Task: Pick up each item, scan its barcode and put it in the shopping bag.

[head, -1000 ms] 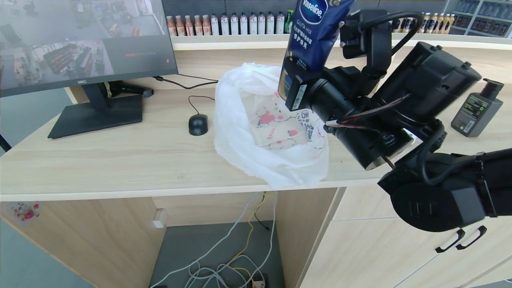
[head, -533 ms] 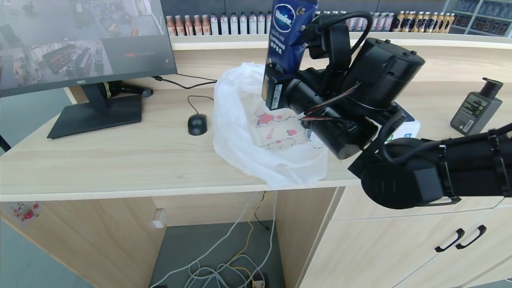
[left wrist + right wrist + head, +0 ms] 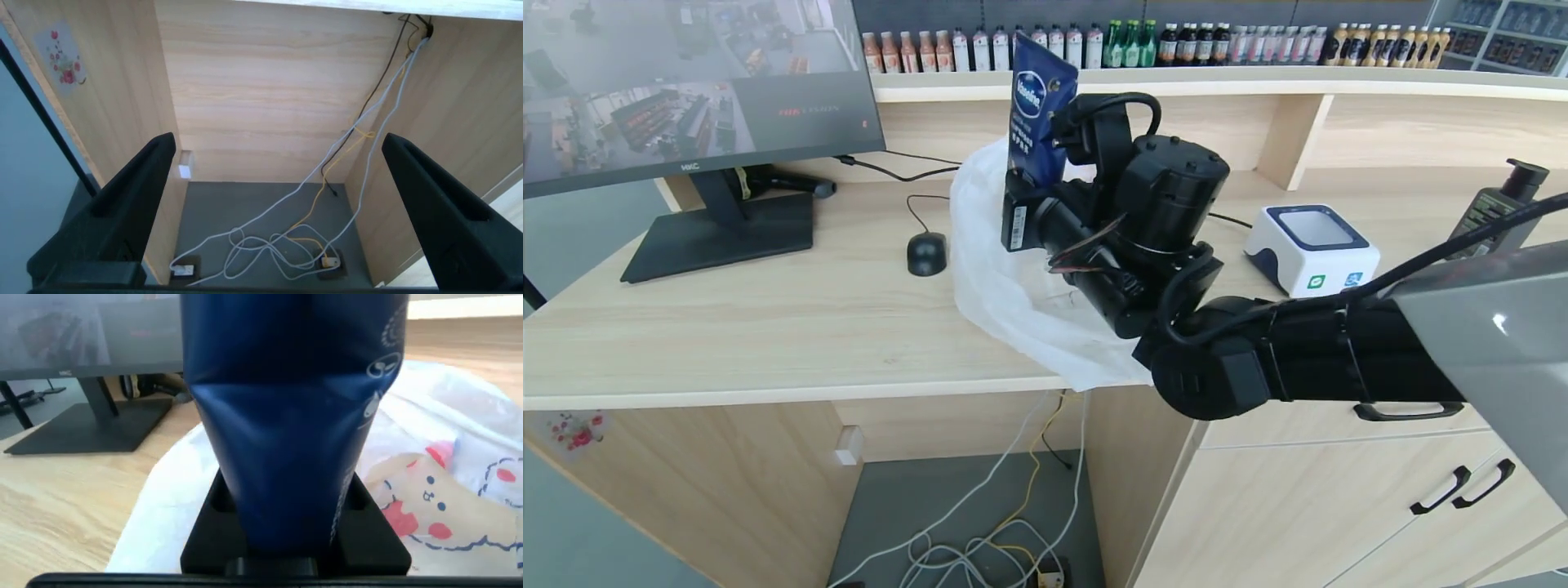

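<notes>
Checkout surface (image 3: 768,327) with the white shopping bag (image 3: 1005,286) lying open near its front edge, taken here as the reference point. The right end effector (image 3: 1033,196) is over the bag's opening, its fingers pinching the lower end of a dark blue tube (image 3: 1039,122), which stands upright with its flat crimped end uppermost, above the bag and not touching it. In the right wrist view the same end effector (image 3: 286,514) clamps the tube (image 3: 286,416) from both sides, with the bag (image 3: 458,400) spread beneath; inside the bag lies a pale pack printed with pink cartoon figures (image 3: 425,498). To the robot's right of the bag, well apart from it, sits a white desktop scanner (image 3: 1311,245) with a dark window on top; farther right again stands a grey pump bottle (image 3: 1494,208). To the left of the bag, near it, is a black mouse (image 3: 927,253), and beyond the mouse a monitor (image 3: 686,82) on a flat stand. Behind the bag, a raised shelf carries a row of bottles (image 3: 1176,45). The left end effector (image 3: 278,140) hangs below the level of the bag, its fingers spread wide and holding nothing, facing the recess under the surface where loose cables (image 3: 310,237) lie on the floor.
</notes>
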